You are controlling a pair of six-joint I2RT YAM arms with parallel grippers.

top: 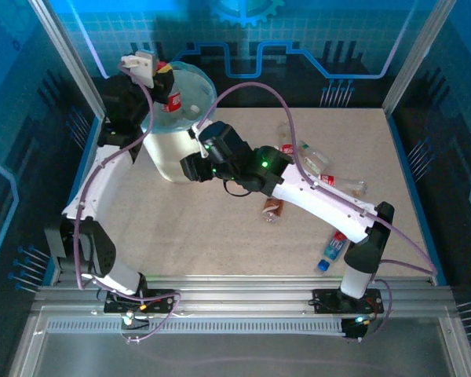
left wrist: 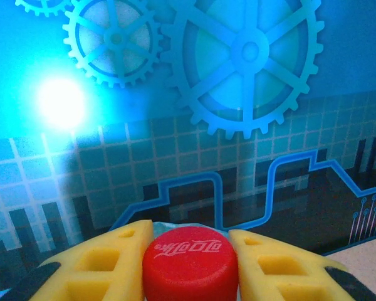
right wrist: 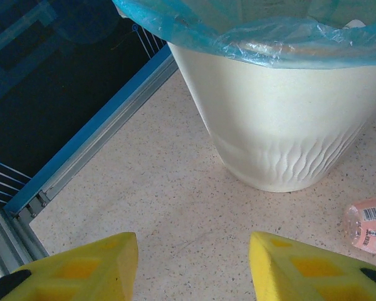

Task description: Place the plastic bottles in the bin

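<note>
My left gripper [top: 162, 77] hangs above the bin [top: 169, 151], a white ribbed bucket lined with a light-blue bag at the back left. It is shut on a clear plastic bottle [top: 172, 100] with a red label, held over the bin's mouth. In the left wrist view the yellow fingers [left wrist: 106, 263] press both sides of the bottle's red cap [left wrist: 190, 263]. My right gripper [top: 190, 167] is raised beside the bin's near side, open, with bare table between its fingers [right wrist: 88, 266]. The bin's wall [right wrist: 288, 125] stands just ahead of it.
Several bottles lie on the table's right half: a brown one [top: 273, 209], a blue-capped one [top: 333, 250] near the front right, and clear ones [top: 312, 161] further back. A pink-labelled bottle [right wrist: 368, 226] lies near the bin's base. The blue frame rail [right wrist: 94, 150] runs along the table's left edge.
</note>
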